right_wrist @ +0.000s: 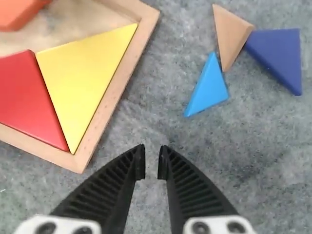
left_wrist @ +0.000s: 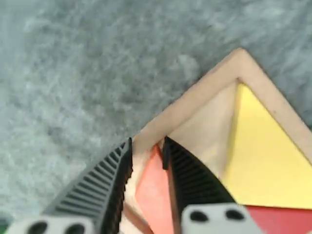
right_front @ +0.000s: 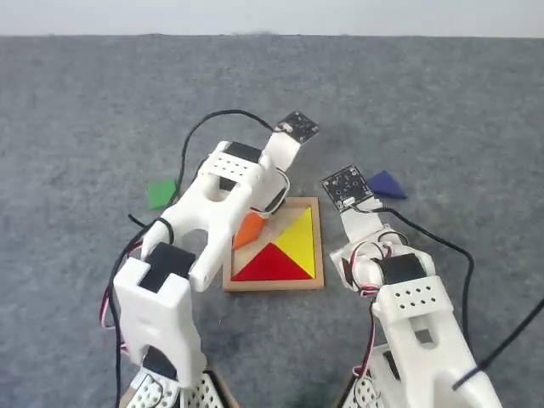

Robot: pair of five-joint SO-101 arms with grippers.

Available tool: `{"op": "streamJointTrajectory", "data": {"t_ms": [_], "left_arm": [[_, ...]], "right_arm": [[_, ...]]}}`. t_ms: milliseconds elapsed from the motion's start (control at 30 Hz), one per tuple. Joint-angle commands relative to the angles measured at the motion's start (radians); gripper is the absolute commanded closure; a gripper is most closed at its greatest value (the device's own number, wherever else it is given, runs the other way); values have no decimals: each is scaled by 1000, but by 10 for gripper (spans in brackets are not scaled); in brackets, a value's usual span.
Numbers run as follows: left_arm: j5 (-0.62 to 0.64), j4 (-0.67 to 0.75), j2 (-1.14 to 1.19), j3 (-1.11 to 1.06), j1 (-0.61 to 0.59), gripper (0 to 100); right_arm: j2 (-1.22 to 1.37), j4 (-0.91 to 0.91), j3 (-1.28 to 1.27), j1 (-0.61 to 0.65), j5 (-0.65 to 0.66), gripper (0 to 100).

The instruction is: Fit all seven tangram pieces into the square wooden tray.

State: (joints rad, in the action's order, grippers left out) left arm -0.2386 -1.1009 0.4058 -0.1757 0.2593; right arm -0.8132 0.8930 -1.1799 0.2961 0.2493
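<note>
Left gripper (left_wrist: 146, 152) sits over the square wooden tray (left_wrist: 195, 100), pinching the orange piece (left_wrist: 155, 195) just inside the rim. The yellow triangle (right_wrist: 80, 73) and red triangle (right_wrist: 24, 97) lie side by side in the tray, touching. Right gripper (right_wrist: 151, 163), fingers nearly pressed together on nothing, hovers over the grey carpet (right_wrist: 243, 156) beside the tray, near the light blue triangle (right_wrist: 208, 87), tan triangle (right_wrist: 229, 34) and dark blue triangle (right_wrist: 280, 53).

two triangles (right_front: 298, 238) lie touching in the tray (right_front: 272, 285), three pieces (right_wrist: 209, 87) to its right, another piece (right_front: 160, 193) left.

Pale wooden tray (right_front: 272, 286) holds red triangle (right_front: 270, 265), yellow triangle (right_front: 299, 238), orange piece (right_front: 248, 229).
</note>
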Motion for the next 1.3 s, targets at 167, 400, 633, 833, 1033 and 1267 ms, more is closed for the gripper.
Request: {"op": "streamJointTrajectory", "data": {"t_ms": [167, 400, 633, 833, 1033, 1267], "left_arm": [[15, -21, -89, -120, 6, 926], [15, 48, -373, -398, 37, 925], [-21, 49, -465, -458, 35, 923], [-28, 49, -477, -447, 29, 866], [-3, 49, -477, -369, -23, 863], [282, 66, -463, -237, -396, 863]], "right_arm": [[-31, -12, 3, 10, 12, 940], [-31, -12, 3, 10, 12, 940], [-31, -12, 3, 10, 12, 940], [-31, -12, 2, 10, 12, 940], [-31, -12, 2, 8, 12, 940], [-31, -12, 2, 8, 12, 940]]}}
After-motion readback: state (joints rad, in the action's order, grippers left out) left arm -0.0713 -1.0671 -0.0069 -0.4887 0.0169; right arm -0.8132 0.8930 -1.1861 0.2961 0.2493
